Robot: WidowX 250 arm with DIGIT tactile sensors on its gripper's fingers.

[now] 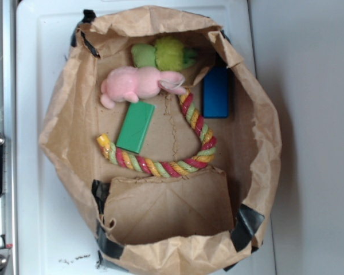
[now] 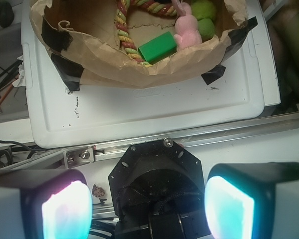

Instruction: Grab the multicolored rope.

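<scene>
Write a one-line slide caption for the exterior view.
Multicolored rope curves inside a paper bag beside a green block, blue block and two plush toys.

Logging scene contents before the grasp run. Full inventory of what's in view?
paper bag: 1, brown, open, lying on the white tray, black tape at its corners
multicolored rope: 1, red, yellow and pale green, curved across the bag floor
green block: 1, green, beside the rope's yellow end
blue block: 1, blue, right side of the bag
pink plush toy: 1, pink, above the green block
green plush toy: 1, yellow-green, at the bag's far end
white tray: 1, white, under the bag
gripper: 1, fingers apart, outside the bag, empty
</scene>
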